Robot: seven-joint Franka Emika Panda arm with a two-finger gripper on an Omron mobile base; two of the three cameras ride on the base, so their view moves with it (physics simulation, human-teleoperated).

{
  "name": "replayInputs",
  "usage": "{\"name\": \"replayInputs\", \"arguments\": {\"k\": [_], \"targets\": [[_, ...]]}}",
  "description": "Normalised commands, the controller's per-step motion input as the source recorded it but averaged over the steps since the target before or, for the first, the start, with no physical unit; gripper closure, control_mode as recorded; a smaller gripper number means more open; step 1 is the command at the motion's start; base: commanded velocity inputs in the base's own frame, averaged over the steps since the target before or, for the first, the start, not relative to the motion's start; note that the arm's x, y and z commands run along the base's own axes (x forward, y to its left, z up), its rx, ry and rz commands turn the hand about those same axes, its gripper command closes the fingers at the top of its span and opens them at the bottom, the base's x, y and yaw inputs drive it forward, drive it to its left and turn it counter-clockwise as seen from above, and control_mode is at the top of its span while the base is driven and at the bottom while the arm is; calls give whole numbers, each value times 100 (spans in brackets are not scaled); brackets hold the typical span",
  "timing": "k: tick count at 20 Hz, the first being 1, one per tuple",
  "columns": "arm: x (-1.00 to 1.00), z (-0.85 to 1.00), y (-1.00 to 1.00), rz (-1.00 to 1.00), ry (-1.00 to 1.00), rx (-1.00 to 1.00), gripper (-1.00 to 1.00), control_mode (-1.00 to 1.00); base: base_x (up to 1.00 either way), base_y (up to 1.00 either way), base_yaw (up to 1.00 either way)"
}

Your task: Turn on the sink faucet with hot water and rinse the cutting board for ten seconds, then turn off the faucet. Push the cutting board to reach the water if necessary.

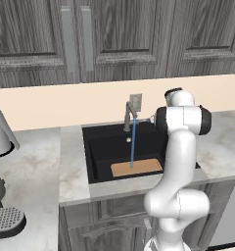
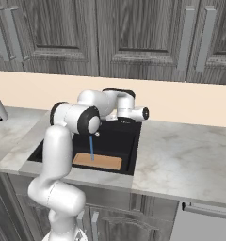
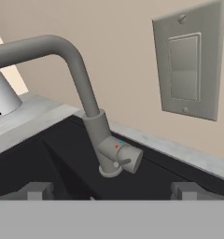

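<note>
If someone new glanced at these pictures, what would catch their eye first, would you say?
Probably the white arm bent over the black sink, and the thin blue water falling from the faucet onto the tan cutting board at the basin's near side. In the hand view, the open gripper faces the faucet's base, beside a grey wall switch.

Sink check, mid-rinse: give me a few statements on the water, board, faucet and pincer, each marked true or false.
1. The water is running from the faucet. True.
2. The stream lands on the cutting board. True.
3. The cutting board lies on the counter beside the sink. False: it lies inside the basin, near its front edge.
4. The pincer is shut on the faucet handle. False: it is open, its fingertips apart and short of the handle.
5. A wall switch plate sits behind the faucet. True.
</note>
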Motion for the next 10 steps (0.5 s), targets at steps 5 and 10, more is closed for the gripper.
{"name": "replayInputs", "arguments": {"k": [5, 10], "targets": [[0, 0, 0, 0, 0, 0, -100, -100, 0, 0, 0], [0, 0, 0, 0, 0, 0, -100, -100, 0, 0, 0]]}}
